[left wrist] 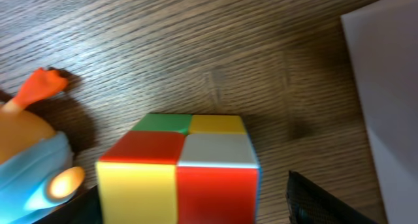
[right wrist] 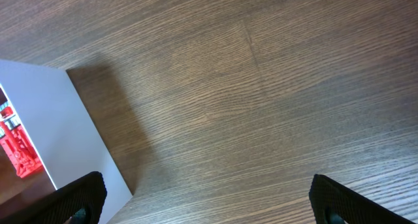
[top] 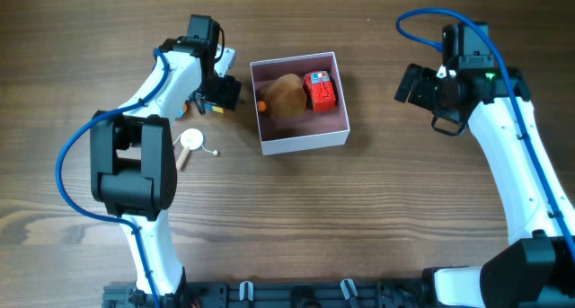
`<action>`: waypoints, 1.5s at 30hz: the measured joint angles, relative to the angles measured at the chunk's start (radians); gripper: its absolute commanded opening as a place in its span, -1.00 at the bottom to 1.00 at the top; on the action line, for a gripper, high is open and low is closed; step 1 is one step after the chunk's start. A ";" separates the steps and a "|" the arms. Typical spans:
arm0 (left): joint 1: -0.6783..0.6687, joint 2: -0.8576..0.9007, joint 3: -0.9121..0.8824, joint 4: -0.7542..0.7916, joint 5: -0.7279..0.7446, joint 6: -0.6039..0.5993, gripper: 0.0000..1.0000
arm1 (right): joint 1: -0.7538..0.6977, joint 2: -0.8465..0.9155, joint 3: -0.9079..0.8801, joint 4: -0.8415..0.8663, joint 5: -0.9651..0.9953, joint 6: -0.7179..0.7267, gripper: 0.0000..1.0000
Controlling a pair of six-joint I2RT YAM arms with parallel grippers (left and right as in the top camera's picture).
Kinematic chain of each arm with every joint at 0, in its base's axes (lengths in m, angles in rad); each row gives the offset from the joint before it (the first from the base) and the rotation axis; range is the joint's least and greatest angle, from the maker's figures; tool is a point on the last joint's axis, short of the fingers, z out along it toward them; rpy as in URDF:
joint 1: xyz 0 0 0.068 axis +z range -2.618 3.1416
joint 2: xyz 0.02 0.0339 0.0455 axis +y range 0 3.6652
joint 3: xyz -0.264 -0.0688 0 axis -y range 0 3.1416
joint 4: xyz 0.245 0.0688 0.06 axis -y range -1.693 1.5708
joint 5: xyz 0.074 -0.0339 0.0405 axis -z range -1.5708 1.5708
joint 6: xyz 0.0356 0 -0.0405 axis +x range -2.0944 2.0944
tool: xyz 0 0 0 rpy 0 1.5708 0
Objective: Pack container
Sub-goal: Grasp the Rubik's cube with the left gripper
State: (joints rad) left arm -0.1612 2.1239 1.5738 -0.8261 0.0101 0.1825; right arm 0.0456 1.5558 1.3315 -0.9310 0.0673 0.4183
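The container, a white-walled box with a pink inside, sits mid-table and holds a brown lumpy toy and a red toy. Its wall shows in the left wrist view and the right wrist view. My left gripper is just left of the container, low over the table. Its fingers straddle a multicoloured cube, with a gap on the cube's right side. My right gripper is open and empty to the right of the container, its fingers spread wide over bare wood.
An orange and light blue duck-like toy lies beside the cube on its left. A white round piece on a wooden stick with a small bead on a string lies in front of the left gripper.
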 measured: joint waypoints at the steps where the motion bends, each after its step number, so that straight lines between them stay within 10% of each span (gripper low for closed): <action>1: 0.000 0.000 0.000 0.000 -0.006 0.000 0.56 | 0.000 0.000 0.000 0.000 0.000 0.000 1.00; 45: 0.000 -0.088 0.023 -0.009 -0.047 -0.077 0.57 | 0.000 0.000 0.000 0.000 0.000 0.000 0.99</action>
State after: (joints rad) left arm -0.1608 2.0361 1.5970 -0.8349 -0.0368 0.1055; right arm 0.0456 1.5558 1.3315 -0.9310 0.0673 0.4183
